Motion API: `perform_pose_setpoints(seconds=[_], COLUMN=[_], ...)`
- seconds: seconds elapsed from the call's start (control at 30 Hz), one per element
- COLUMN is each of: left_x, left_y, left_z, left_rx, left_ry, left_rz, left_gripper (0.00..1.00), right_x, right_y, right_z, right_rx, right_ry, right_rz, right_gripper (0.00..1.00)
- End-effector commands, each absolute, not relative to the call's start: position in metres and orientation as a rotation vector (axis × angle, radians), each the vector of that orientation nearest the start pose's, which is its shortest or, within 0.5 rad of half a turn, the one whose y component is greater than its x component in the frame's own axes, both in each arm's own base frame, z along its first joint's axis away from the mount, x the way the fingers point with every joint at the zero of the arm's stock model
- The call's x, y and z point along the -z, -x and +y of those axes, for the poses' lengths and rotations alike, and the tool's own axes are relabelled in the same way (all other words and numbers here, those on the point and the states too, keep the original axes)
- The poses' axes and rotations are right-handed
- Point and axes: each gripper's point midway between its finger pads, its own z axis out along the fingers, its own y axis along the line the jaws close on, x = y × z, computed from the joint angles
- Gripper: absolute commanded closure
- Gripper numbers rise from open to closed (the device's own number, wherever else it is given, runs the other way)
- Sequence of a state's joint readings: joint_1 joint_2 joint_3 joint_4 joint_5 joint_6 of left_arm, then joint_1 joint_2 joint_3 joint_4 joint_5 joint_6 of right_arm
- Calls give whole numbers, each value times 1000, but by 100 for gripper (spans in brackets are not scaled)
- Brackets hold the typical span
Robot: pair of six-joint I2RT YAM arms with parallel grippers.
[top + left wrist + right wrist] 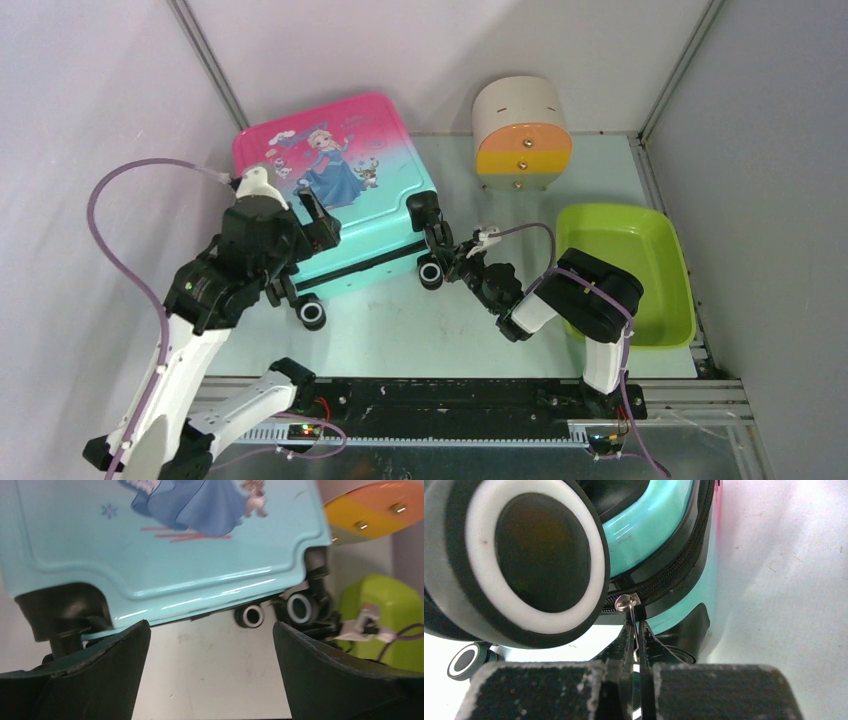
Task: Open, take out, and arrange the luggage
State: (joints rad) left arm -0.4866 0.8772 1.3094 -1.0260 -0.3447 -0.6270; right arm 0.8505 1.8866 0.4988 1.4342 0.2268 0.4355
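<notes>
The luggage (340,185), a pink-to-teal suitcase with a princess print, lies flat and zipped at the table's back left; its teal shell also shows in the left wrist view (165,545). My left gripper (312,235) is open and empty over its near edge, jaws wide apart (210,650), near a black wheel (311,313). My right gripper (452,262) sits at the right corner wheel (431,271), shut (636,630) on the silver zipper pull (631,611) of the black zipper (674,565).
A lime-green tray (630,270) stands at the right, behind the right arm. A beige cylinder with orange-yellow face (521,135) stands at the back centre. Walls close the left, back and right sides.
</notes>
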Motion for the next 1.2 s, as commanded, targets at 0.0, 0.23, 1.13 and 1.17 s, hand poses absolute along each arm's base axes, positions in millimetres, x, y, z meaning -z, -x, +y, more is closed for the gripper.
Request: perform_pose_setpoints(seconds=[0.0, 0.23, 1.13, 1.17], left_x=[-344, -329, -258, -254], left_y=[-243, -267, -300, -299], left_z=[-106, -153, -285, -285], left_rx=[439, 442, 155, 159], left_ry=[300, 392, 572, 578], left_rz=[2039, 2076, 2398, 2403], left_gripper=[4, 10, 18, 19], right_x=[-149, -150, -147, -146], right_y=[-326, -328, -328, -329], right_z=[325, 323, 317, 317], right_rx=[-884, -870, -845, -844], right_ry=[79, 77, 69, 69], right_rz=[1454, 1450, 1458, 1458], right_gripper=[100, 100, 100, 100])
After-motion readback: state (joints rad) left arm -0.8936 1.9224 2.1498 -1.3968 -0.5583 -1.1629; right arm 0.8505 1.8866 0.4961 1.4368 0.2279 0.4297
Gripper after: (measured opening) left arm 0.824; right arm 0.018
